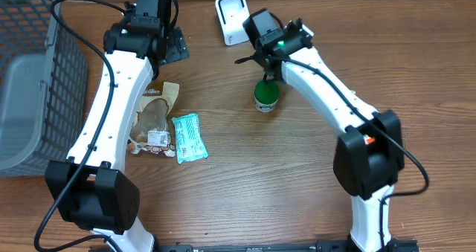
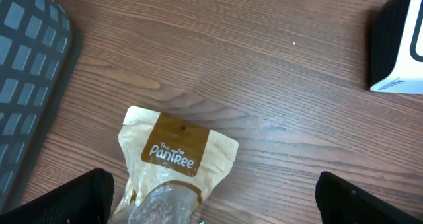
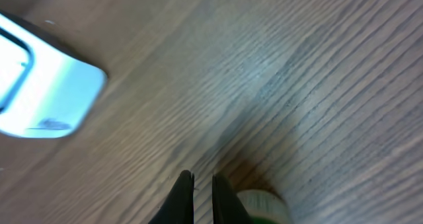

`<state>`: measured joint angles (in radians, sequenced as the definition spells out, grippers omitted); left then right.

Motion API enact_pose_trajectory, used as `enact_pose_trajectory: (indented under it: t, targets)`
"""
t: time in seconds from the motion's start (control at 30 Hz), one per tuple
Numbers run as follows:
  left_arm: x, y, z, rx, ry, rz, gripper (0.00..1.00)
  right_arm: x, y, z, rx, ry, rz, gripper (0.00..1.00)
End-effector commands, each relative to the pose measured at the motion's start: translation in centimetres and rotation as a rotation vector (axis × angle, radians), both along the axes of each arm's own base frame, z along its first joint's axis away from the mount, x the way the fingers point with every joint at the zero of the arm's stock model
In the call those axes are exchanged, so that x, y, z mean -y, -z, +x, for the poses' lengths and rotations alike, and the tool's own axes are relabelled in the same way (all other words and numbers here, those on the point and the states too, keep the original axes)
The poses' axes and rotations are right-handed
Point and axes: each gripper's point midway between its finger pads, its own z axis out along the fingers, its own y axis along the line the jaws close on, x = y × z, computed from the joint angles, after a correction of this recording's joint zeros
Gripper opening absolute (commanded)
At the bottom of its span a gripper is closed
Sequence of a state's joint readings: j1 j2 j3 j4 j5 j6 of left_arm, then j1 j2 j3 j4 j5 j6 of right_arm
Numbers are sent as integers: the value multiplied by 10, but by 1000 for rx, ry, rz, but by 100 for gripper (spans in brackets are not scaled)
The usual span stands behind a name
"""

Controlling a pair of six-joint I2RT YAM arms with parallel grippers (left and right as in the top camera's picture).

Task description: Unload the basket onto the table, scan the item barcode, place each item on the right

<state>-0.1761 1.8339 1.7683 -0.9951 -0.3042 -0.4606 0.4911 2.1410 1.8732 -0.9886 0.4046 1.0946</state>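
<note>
The right fingers [image 3: 221, 197] are pressed almost together with nothing visible between them. The left fingers [image 2: 66, 201] are spread wide and hold nothing. On the wooden table [image 1: 312, 207], a grey mesh basket [image 1: 30, 73] fills the far left. A PanTree pouch [image 2: 178, 154] lies under the left fingers, with a teal packet [image 1: 189, 137] just beside it. A white barcode scanner [image 1: 232, 18] stands at the far edge. The small green-topped container [image 1: 266, 96] stands near it, just beside the right fingertips.
</note>
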Motion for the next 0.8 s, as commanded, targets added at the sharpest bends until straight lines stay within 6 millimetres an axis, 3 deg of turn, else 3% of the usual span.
enact_pose_trajectory:
  t: [0.0, 0.13, 0.47, 0.77]
  targets:
    - [-1, -12, 1, 31, 5, 15, 100, 5, 20, 1, -34, 8, -37, 7]
    - [-1, -12, 1, 31, 5, 15, 100, -1, 28, -11, -100, -16, 2, 6]
    - [-1, -12, 1, 31, 5, 15, 99, -45, 40, -41, -278, -372, 143, 4]
    - [-1, -12, 1, 31, 5, 15, 100, -34, 46, -75, -433, -465, 98, 4]
